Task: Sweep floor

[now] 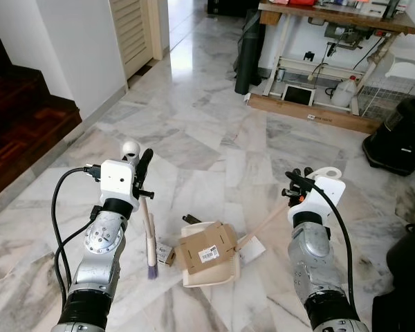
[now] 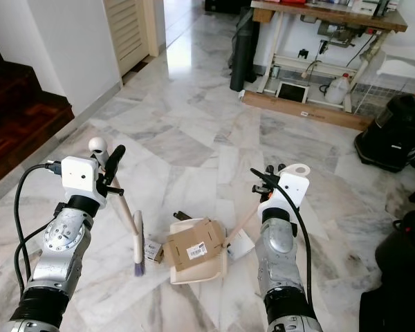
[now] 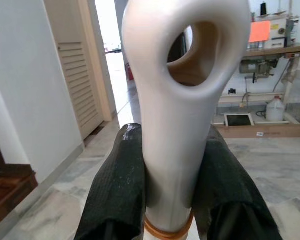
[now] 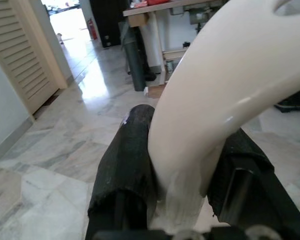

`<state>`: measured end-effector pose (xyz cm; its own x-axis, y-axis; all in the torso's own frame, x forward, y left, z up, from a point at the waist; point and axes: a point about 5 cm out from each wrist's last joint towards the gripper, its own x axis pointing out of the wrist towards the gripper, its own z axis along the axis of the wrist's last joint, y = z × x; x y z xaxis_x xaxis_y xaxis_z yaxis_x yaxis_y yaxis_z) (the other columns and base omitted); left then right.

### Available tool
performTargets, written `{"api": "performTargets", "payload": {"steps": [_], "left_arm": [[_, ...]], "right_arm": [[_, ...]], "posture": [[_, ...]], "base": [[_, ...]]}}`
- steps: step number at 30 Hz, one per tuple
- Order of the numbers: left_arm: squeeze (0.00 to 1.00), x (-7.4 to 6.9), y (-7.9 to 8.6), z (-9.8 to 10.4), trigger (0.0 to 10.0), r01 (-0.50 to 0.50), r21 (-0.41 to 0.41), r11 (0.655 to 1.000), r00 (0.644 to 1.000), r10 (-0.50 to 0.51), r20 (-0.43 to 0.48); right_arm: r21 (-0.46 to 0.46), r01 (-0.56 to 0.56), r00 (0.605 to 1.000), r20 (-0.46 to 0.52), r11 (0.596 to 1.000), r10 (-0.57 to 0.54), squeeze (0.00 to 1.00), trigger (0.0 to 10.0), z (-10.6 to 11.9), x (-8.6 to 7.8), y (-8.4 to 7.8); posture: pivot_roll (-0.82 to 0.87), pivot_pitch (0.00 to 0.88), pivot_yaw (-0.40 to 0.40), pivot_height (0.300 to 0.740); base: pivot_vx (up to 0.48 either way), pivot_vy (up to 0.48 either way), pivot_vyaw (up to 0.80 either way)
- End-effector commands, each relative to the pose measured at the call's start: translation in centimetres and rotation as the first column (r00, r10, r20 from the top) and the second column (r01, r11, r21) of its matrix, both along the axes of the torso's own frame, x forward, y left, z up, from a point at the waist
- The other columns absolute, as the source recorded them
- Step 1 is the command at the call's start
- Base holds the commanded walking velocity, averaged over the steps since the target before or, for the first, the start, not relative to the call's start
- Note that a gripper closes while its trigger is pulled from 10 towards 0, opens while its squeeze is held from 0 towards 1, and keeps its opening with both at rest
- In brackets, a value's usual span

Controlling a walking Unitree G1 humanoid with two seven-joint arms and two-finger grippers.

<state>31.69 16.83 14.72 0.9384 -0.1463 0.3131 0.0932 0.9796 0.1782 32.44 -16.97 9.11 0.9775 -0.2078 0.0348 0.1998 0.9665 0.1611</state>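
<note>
1. Far left: dark wooden stair steps (image 1: pixel 21 131) by the white wall, well apart from the work.
2. L gripper (image 1: pixel 144 174) is pinched on the cream plastic handle of the hand broom (image 1: pixel 149 232); in the L wrist view both black fingers (image 3: pixel 117 192) press the handle's looped end.
3. Broom hangs nearly upright, long axis vertical, purple bristles (image 1: pixel 152 266) at the grey-veined white marble floor (image 1: pixel 194 131).
4. Just right of the bristles: small white printed carton scrap (image 1: pixel 165 254), beside the pan's left edge.
5. Centre: cream plastic dustpan (image 1: pixel 209 271) flat on the floor, w/ a brown folded cardboard piece with barcode label (image 1: pixel 206 247) lying in it.
6. R gripper (image 1: pixel 297 188) is clamped on the pan's long slanted handle (image 1: pixel 261 225); R wrist view shows fingers (image 4: pixel 125 165) squeezing it.
7. Key relation: scrap lies between broom and pan, so the L arm is nearer; likely stroke goes rightward into the pan.
</note>
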Motion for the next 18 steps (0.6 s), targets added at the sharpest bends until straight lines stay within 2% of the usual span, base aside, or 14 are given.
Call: {"api": "performTargets", "payload": {"steps": [1, 8, 18], "left_arm": [[0.00, 0.23, -0.50, 1.03, 10.0, 0.019, 0.018, 1.000, 0.999, -0.020, 0.051], [0.00, 0.30, -0.58, 0.42, 10.0, 0.021, 0.028, 0.999, 1.000, -0.022, 0.021], [0.00, 0.42, 0.23, 0.08, 10.0, -0.032, 0.020, 0.999, 0.999, 0.032, 0.004]], "right_arm": [[0.001, 0.004, 0.998, 0.064, 1.000, -0.004, 0.00, 10.0, 1.61, 0.55, -0.06], [-0.002, -0.003, 0.998, 0.058, 1.000, 0.003, 0.00, 10.0, 1.55, 0.61, 0.02], [-0.003, -0.009, 0.998, 0.058, 1.000, 0.009, 0.00, 10.0, 1.60, 0.68, 0.05]], "posture": [[0.04, 0.000, -0.056, 0.740], [0.05, 0.000, -0.064, 0.740], [0.05, 0.000, -0.071, 0.740]], "base": [[0.000, 0.000, 0.00], [0.000, 0.000, 0.80], [0.000, 0.000, 0.80]]}}
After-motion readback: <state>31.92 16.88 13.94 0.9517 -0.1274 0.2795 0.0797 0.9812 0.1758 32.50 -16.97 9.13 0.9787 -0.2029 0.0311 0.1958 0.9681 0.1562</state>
